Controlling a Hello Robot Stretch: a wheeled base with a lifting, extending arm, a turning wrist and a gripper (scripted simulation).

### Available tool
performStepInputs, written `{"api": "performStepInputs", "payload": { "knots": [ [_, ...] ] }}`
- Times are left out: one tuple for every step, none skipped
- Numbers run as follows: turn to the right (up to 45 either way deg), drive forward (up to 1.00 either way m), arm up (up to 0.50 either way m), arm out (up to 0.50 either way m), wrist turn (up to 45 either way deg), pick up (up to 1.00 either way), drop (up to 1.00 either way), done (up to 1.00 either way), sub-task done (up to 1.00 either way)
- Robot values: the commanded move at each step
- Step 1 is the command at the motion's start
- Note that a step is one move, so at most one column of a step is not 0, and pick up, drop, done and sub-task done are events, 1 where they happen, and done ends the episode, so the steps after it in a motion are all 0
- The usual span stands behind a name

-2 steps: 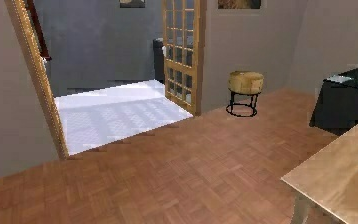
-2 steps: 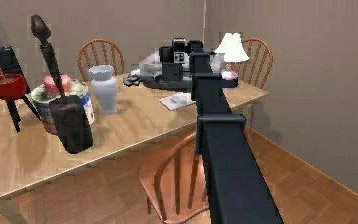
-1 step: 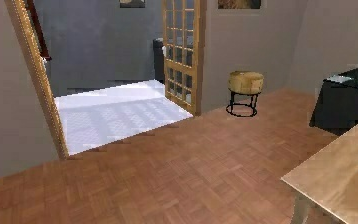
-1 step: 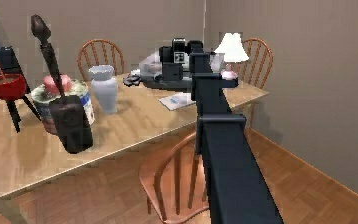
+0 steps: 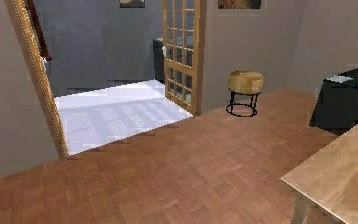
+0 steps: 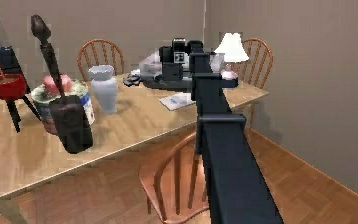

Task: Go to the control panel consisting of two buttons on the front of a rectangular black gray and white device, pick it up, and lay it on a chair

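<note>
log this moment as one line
arm: reaching across table | gripper: at dark device, hold cannot tell | chair: wooden, at table's near edge

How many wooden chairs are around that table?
3. One chair stands behind the table at the arm side view's left, one behind its far right end, and one tucked under the near edge. The dark arm may hide more.

Dark arm bar (image 6: 225, 150) is seen rising from the bottom edge across a wooden table (image 6: 137, 125). The hand (image 6: 185, 54) is lost against a black-and-grey boxy device (image 6: 169, 62) at the table's far end; whether anything is held cannot be told. A white lamp (image 6: 230, 45) is set just beside it. A tall dark bottle (image 6: 69, 112) and a white vase (image 6: 104, 88) are placed toward the left. A near chair (image 6: 172, 175) is tucked under; a far chair (image 6: 99, 52) and a corner chair (image 6: 257, 62) are seen behind.
</note>
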Motion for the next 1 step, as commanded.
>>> {"api": "performStepInputs", "payload": {
  "knots": [
    [0.0, 0.0, 0.0, 0.0, 0.0, 0.0, 1.0, 0.0, 0.0]
  ]
}}
